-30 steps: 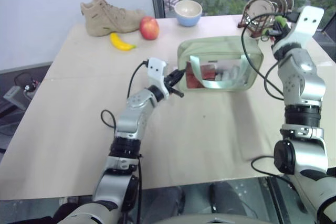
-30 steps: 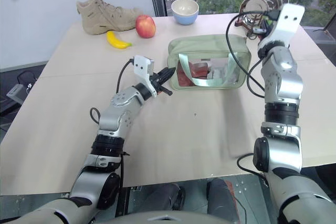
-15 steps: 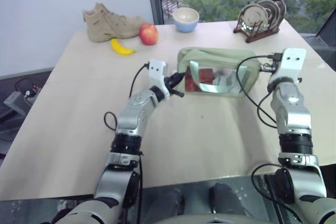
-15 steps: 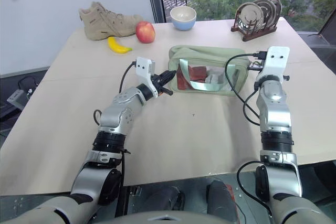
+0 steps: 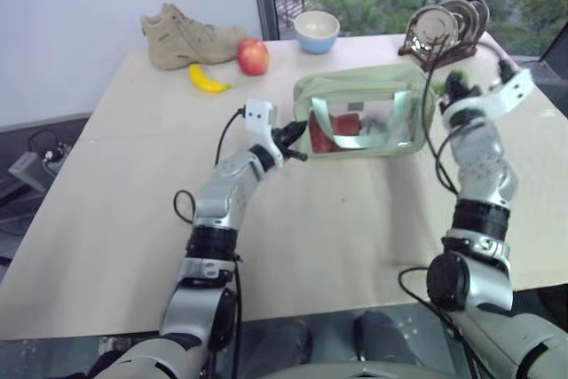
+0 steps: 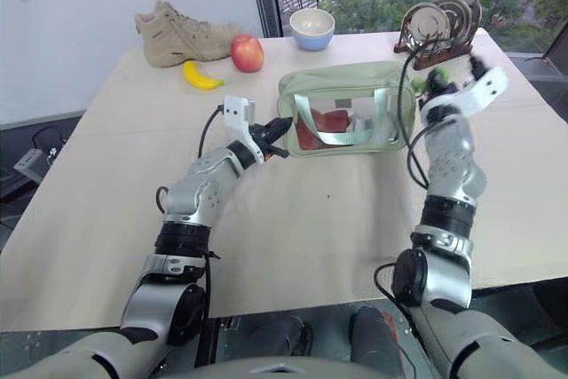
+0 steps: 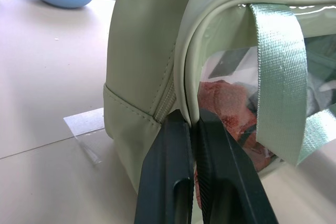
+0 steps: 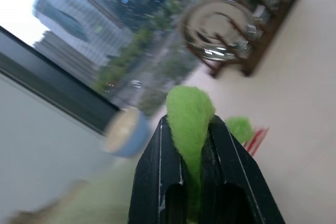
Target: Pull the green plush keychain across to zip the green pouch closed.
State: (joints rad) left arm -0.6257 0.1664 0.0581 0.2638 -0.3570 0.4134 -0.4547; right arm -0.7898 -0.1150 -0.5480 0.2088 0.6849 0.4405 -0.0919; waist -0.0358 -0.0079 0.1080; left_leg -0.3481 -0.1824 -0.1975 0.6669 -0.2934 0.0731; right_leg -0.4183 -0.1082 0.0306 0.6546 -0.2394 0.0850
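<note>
The green pouch [image 5: 364, 95] stands mid-table, its clear window showing reddish-brown contents. My left gripper [image 5: 291, 137] is shut on the pouch's left front seam; in the left wrist view the two black fingers [image 7: 168, 171] pinch the seam of the pouch [image 7: 142, 51]. My right gripper [image 5: 450, 86] is at the pouch's right end, shut on the green plush keychain [image 8: 189, 111], which bulges out between the fingers [image 8: 149, 182]. A bit of the lime plush [image 6: 417, 84] shows beside the pouch's top right corner. The zipper itself is hidden.
At the back left lie a tan shoe [image 5: 186, 35], a yellow banana [image 5: 207, 80] and a red apple [image 5: 253, 57]. A blue bowl [image 5: 317, 31] stands behind the pouch, a wooden plate rack [image 5: 444, 28] at the back right. Bare table lies in front of the pouch.
My right wrist has rolled and the hand has shifted a little at the pouch's right end, still holding the plush. The left gripper keeps its pinch on the seam. The camera has moved.
</note>
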